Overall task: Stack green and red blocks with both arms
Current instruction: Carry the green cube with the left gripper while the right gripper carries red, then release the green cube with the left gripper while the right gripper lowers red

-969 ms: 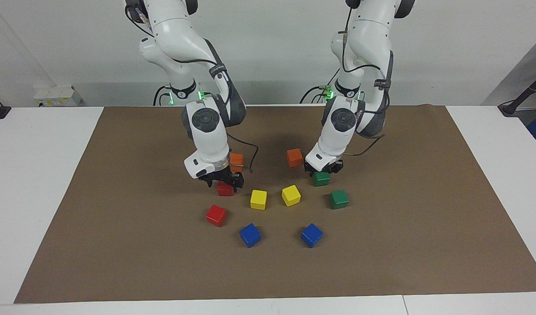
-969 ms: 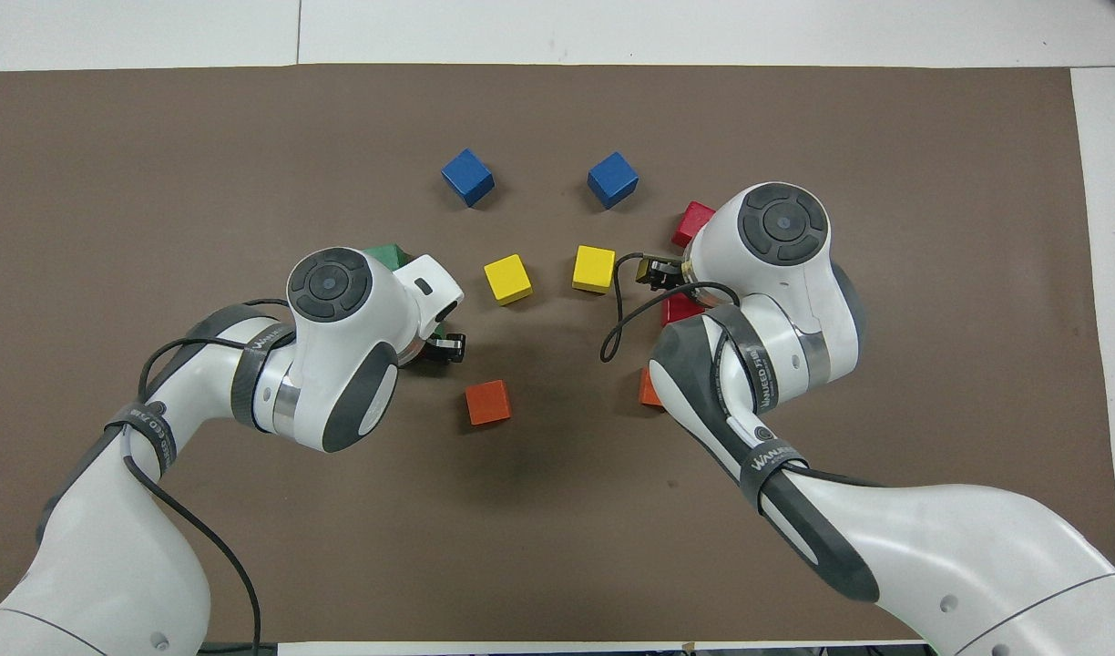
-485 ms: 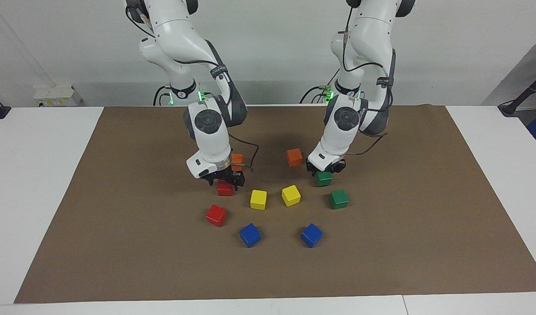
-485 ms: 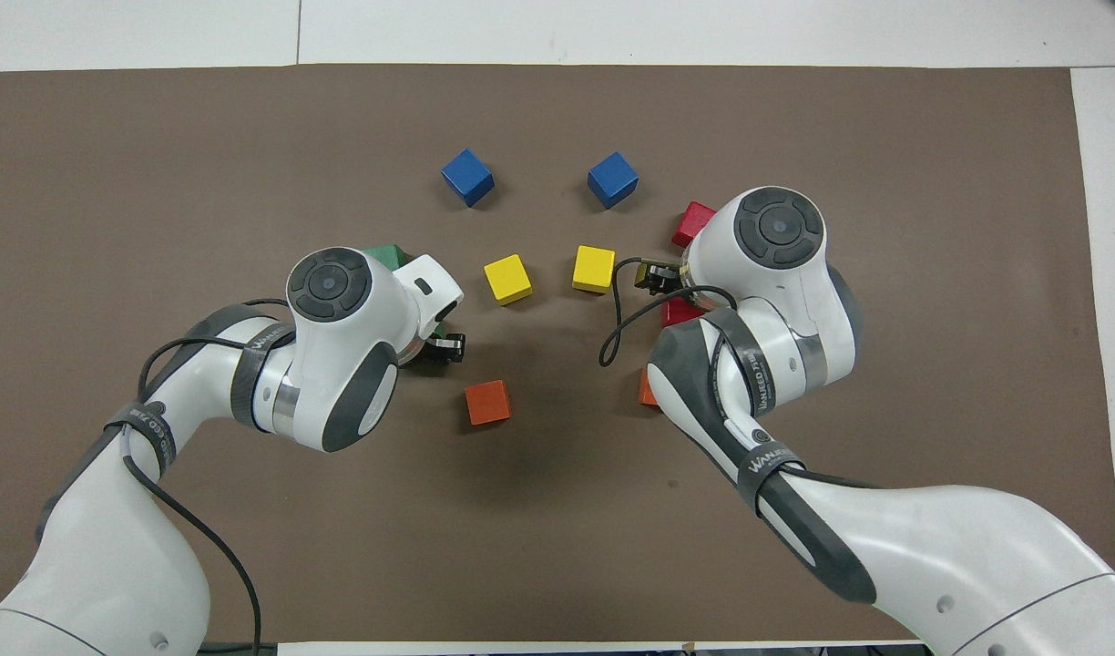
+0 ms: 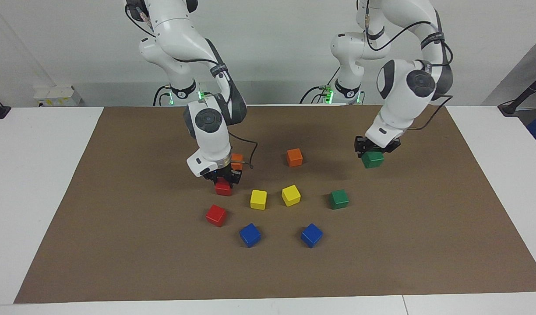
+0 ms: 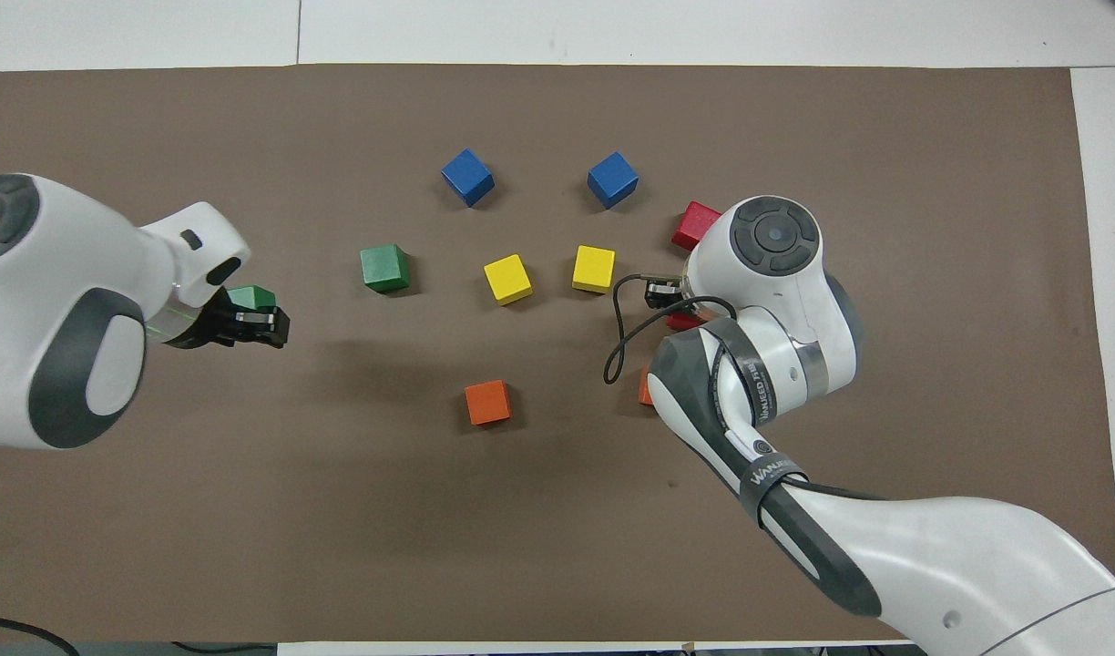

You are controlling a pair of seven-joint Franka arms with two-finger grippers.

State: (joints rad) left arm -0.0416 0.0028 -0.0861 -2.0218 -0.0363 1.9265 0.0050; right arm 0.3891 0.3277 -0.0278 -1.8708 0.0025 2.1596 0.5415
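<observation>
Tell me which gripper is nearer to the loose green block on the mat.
Left. The left gripper holds a green block over the mat, left of the loose green block; the right gripper grips a red block past both yellow blocks.

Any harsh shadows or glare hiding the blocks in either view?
Facing view: even light, only soft shadows on the brown mat, no glare. Overhead view: the right arm covers most of the red block under it; the lifted green block is half hidden by the left gripper.
</observation>
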